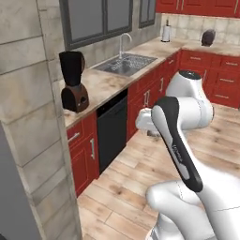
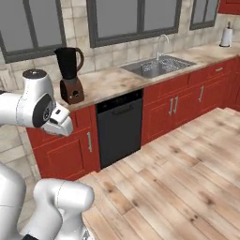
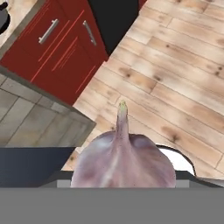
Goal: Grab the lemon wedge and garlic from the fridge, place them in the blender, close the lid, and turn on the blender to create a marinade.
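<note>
A pinkish-white garlic [image 3: 123, 157] with a pointed tip sits right in front of the hand camera, hanging over the wooden floor. My gripper [image 1: 143, 123] is shut on the garlic; the bulb hides its fingertips. The hand hangs out in front of the red cabinets, above counter height and to the right of the blender [image 1: 73, 86]. The blender [image 2: 70, 75] is a dark jar with a brown handle on a reddish-brown base, standing on the counter's left end. The lemon wedge and the lid are out of view. I cannot tell whether the grey slab [image 1: 9, 201] at the far left is the fridge.
A steel sink [image 1: 125, 63] with a tap lies in the counter beyond the blender. A black dishwasher [image 1: 112, 129] sits between red cabinets [image 1: 84, 154]. A stone pillar [image 1: 37, 117] stands at the left. Wooden floor [image 2: 187, 173] stretches to the right.
</note>
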